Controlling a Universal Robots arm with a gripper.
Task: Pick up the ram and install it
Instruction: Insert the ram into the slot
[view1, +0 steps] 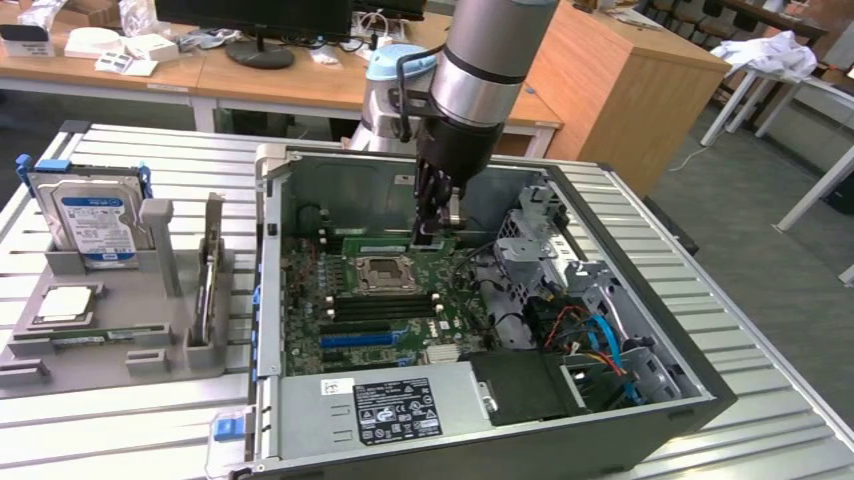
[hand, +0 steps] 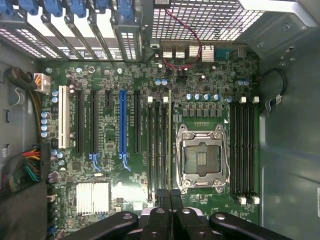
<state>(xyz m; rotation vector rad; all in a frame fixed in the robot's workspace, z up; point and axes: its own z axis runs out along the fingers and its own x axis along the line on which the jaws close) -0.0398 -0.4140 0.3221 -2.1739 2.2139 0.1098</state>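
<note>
The ram (view1: 378, 241) is a thin green stick held level just above the motherboard (view1: 400, 315), beside the CPU socket (view1: 383, 270) inside the open computer case (view1: 274, 300). My gripper (view1: 430, 238) reaches down into the case and is shut on one end of the stick. In the wrist view the ram (hand: 170, 140) appears edge-on as a thin line running out from the closed fingertips (hand: 164, 196). It lies along the black memory slots (hand: 157, 145) beside the CPU socket (hand: 202, 157). I cannot tell whether it sits in a slot or hovers over it.
More black memory slots (hand: 242, 150) lie on the socket's other side, and a long blue slot (hand: 122, 122) sits among the expansion slots. A drive cage and cables (view1: 587, 330) crowd the case at the exterior view's right. A grey fixture holds a hard drive (view1: 94, 215) outside the case.
</note>
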